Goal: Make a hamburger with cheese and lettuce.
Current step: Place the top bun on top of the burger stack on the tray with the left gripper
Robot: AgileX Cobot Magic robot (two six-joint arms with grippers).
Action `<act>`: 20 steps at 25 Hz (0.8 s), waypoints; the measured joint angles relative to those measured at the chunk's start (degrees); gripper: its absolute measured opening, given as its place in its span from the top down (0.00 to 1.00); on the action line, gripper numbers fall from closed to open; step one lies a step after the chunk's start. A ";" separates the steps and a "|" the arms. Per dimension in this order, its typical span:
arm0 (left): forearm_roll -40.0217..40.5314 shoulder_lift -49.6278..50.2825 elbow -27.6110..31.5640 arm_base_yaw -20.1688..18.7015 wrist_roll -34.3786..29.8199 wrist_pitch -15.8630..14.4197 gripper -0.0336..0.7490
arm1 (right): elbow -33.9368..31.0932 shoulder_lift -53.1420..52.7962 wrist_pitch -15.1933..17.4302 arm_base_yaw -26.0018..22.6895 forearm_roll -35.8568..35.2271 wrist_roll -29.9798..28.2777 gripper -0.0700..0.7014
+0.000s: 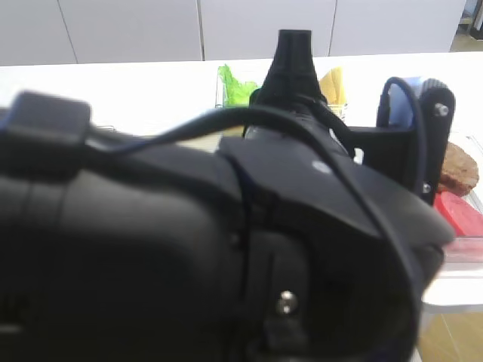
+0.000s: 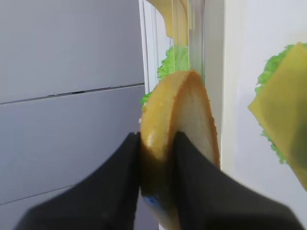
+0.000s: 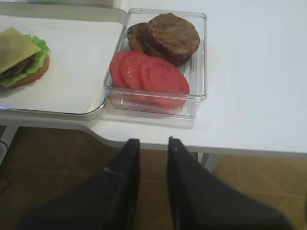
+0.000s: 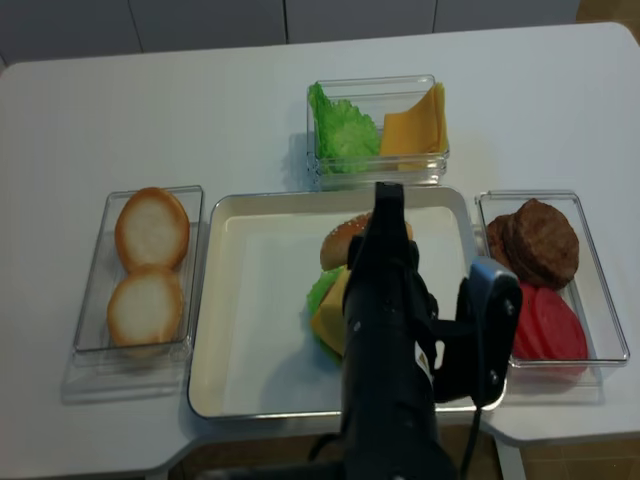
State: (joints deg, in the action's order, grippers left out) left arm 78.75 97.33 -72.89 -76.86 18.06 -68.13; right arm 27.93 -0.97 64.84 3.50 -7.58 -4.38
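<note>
Looking through the left wrist view, I see the left gripper (image 2: 157,167) clamped on a sesame bun top (image 2: 177,143), held on edge at frame centre, with its pale cut face turned right. At the right edge of that view sit the cheese (image 2: 283,115) and the lettuce (image 2: 269,72) of the unfinished hamburger.

The realsense high view places the same bun top (image 4: 345,238) over the centre of the metal tray (image 4: 250,300), just above the hamburger (image 4: 330,310), though the black arm (image 4: 385,380) hides most of both. Only this view shows the whole layout: a box of two pale bun halves (image 4: 148,262) at left, a box of leaf lettuce (image 4: 340,130) and cheese slices (image 4: 415,122) at top centre, and a box of patties (image 4: 535,240) and tomato slices (image 4: 550,325) at right.

The right wrist view shows the right gripper (image 3: 152,148) at lower centre, its jaws drawn close with nothing between them, below the table edge (image 3: 230,143). The hamburger stack (image 3: 21,57), open-faced with cheese uppermost, lies at upper left there.

The other high view is almost wholly blocked by the arm.
</note>
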 joint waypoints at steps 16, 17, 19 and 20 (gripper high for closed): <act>-3.83 0.00 0.10 0.26 0.09 -0.08 0.77 | 0.00 0.00 0.00 0.00 0.00 0.00 0.72; -4.07 0.10 0.10 0.26 0.09 -0.08 0.77 | 0.00 0.00 0.00 0.00 0.00 0.00 0.72; -4.27 0.66 0.10 0.26 -0.15 -0.08 0.77 | 0.00 0.00 0.00 0.00 0.00 0.00 0.72; -4.27 1.22 0.10 0.26 -0.37 -0.08 0.77 | 0.00 0.00 0.00 0.00 0.00 0.00 0.72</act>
State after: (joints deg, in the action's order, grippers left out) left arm 74.48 98.54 -72.79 -76.60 17.69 -68.21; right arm 27.93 -0.97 64.84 3.50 -7.58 -4.38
